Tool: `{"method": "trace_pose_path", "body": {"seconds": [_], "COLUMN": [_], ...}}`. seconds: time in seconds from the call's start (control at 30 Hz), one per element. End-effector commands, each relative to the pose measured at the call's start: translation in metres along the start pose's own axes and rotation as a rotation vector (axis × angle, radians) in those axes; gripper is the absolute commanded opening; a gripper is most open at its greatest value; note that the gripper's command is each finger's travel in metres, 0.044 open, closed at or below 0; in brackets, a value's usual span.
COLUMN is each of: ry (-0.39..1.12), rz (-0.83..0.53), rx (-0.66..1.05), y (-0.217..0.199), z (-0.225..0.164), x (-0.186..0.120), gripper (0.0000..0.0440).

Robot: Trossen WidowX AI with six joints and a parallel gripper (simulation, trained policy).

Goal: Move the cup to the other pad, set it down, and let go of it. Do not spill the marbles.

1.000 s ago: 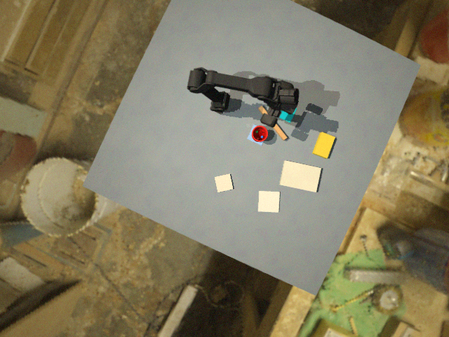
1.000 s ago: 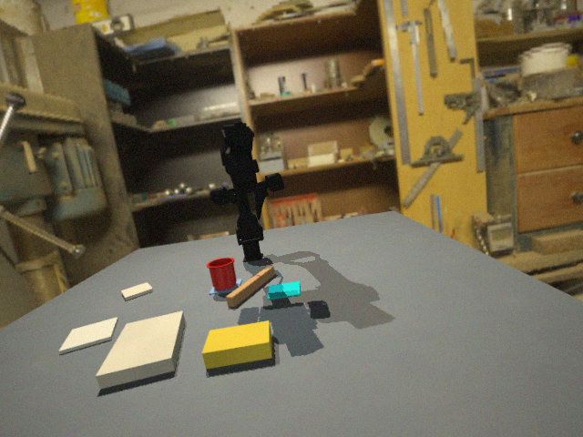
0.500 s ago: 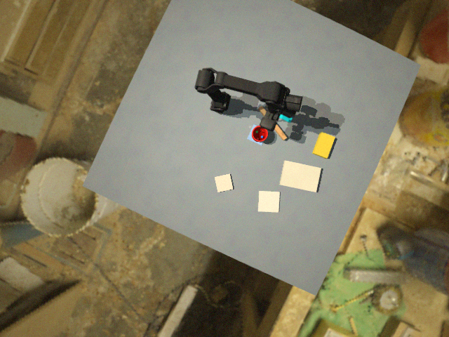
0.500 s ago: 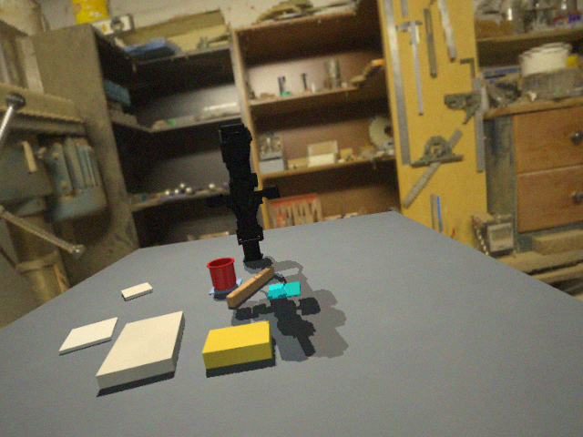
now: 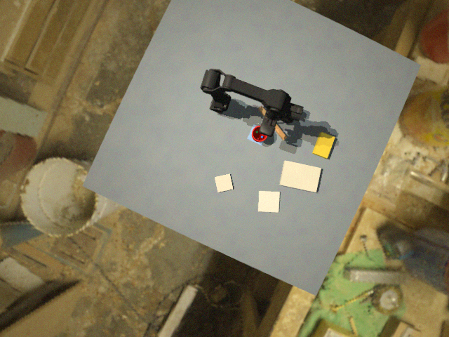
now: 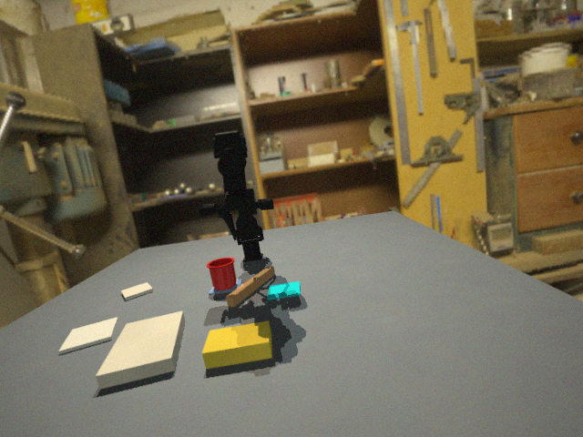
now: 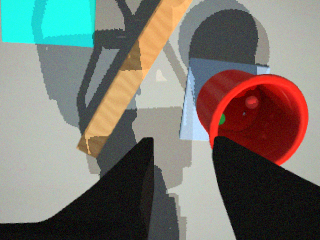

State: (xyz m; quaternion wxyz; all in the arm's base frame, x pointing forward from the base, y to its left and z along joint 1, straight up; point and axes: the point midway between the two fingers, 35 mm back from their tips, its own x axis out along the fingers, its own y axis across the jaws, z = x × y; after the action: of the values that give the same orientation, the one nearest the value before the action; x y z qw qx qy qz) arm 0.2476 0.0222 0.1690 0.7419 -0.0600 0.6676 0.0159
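A bright red cup (image 5: pixel 254 137) (image 6: pixel 222 274) (image 7: pixel 210 100) stands upright on a light blue pad (image 5: pixel 250 137) (image 6: pixel 217 292) (image 7: pixel 187 120), on a blue-grey table (image 5: pixel 174 144) (image 6: pixel 400 329) (image 7: pixel 30 190). The cup is round and open at the top, with smooth sides and a thin rim that flares slightly outward. Seen from the wrist, its mouth shows a dark red inside with a green marble (image 5: pixel 257 132) (image 7: pixel 222 119) and a red marble (image 7: pixel 251 102); the top view also shows a blue marble (image 5: pixel 262 137) in there. The full count of marbles is too small to tell. The black gripper (image 5: pixel 267 127) (image 7: pixel 183 146) hangs by the cup, its 2 fingers partly apart with nothing between them – 1 fingertip overlaps the near rim in the wrist view, though whether it touches I cannot tell. Beside the cup, a light brown wooden bar (image 5: pixel 280 132) (image 6: pixel 249 288) (image 7: pixel 130 80) lies at a slant, and past it is a cyan block (image 6: pixel 283 289) (image 7: pixel 47 20). Farther off lie a yellow block (image 5: pixel 323 144) (image 6: pixel 238 345), a large cream block (image 5: pixel 300 176) (image 6: pixel 141 348), a flat cream square (image 5: pixel 269 201) (image 6: pixel 89 334) and a smaller cream piece (image 5: pixel 223 182) (image 6: pixel 136 290) – all well apart from the cup.

The gripper (image 5: pixel 267 129) (image 6: pixel 233 234) (image 7: pixel 183 146) has shifted nearer the cup (image 5: pixel 258 134) (image 6: pixel 222 275) (image 7: pixel 214 97).
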Motion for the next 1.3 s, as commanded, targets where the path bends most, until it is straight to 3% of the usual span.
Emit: {"method": "trace_pose_path", "body": {"seconds": [0.0,0.5,1.17,1.2,1.27], "ry": [0.035,0.116,0.177,0.178,0.180], "rz": [-0.012,-0.022,0.008,0.012,0.016], "rx": [-0.017,-0.086,-0.254,-0.267,-0.296], "y": [-0.005,-0.021,-0.030,-0.030,-0.030], "z": [-0.005,-0.017,-0.030,-0.031,-0.032], "x": [0.008,0.042,0.101,0.103,0.108], "gripper": [0.0129,0.0165,0.0179,0.0175,0.0126]}}
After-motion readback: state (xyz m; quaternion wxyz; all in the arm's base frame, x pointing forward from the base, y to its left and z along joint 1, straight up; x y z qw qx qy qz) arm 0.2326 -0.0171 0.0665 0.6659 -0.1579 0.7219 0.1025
